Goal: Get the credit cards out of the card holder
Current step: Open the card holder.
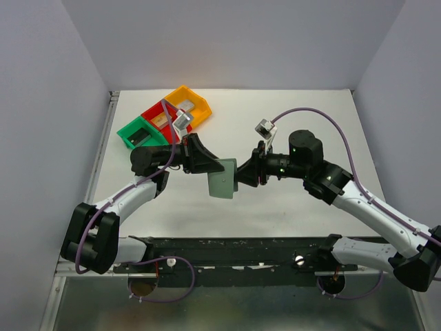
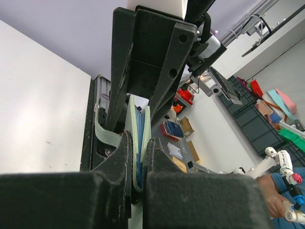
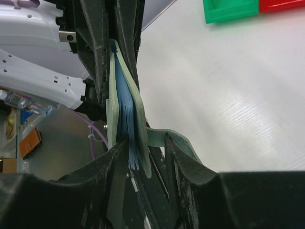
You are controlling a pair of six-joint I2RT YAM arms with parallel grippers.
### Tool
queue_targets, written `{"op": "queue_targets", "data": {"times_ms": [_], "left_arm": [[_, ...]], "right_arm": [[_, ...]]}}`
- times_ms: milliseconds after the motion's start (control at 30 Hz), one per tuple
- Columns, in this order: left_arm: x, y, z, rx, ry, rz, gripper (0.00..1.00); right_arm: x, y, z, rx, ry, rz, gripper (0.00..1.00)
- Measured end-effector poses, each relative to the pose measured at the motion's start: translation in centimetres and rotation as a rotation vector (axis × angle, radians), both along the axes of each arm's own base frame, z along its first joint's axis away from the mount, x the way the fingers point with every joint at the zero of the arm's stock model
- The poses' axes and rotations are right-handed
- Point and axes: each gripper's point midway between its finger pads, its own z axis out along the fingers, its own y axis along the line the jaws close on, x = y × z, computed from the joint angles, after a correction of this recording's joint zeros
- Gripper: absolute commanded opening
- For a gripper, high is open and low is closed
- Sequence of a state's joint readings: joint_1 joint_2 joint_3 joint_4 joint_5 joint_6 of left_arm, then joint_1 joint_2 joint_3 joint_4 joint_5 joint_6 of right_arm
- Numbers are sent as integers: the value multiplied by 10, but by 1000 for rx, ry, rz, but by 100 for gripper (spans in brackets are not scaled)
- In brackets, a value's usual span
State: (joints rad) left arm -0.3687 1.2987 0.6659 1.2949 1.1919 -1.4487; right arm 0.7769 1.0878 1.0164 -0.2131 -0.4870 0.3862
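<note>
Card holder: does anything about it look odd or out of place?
The card holder is off the table, pinched by the left gripper, the right gripper open around its other edge. Its tab curls out loose sideways. No damage visible.

Of the credit cards (image 3: 125, 119), only a sliver of blue edges shows between the panels of the card holder (image 3: 112, 95); their number and faces cannot be told. From above, the left gripper (image 1: 209, 164) and right gripper (image 1: 240, 172) cover the holder's side edges. What lies in the coloured bins (image 1: 201, 105) near the surface's far left corner is too small to name.
</note>
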Motion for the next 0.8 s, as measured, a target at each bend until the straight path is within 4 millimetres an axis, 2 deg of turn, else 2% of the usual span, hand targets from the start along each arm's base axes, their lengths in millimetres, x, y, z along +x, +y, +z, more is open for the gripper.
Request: {"op": "queue_targets", "data": {"times_ms": [267, 333, 467, 533, 633, 700, 767, 800], "left_arm": [[-1, 0, -1, 3, -7, -7, 0], [-1, 0, -1, 3, -9, -8, 0], [-1, 0, -3, 7, -7, -12, 0], [-1, 0, -5, 11, -6, -16, 1], [-1, 0, -5, 11, -9, -16, 17], [-1, 0, -5, 11, -19, -15, 36], [2, -1, -4, 0, -41, 3, 46], [4, -1, -3, -8, -43, 17, 59]], "right_arm": [[-8, 5, 3, 28, 33, 61, 34], [-9, 6, 2, 33, 45, 74, 29], [-11, 7, 1, 37, 66, 94, 15], [-12, 8, 1, 38, 72, 101, 2], [-13, 8, 0, 38, 78, 103, 1], [-13, 7, 0, 35, 77, 103, 0], [-14, 7, 0, 33, 75, 103, 0], [-15, 8, 0, 34, 71, 107, 0]]}}
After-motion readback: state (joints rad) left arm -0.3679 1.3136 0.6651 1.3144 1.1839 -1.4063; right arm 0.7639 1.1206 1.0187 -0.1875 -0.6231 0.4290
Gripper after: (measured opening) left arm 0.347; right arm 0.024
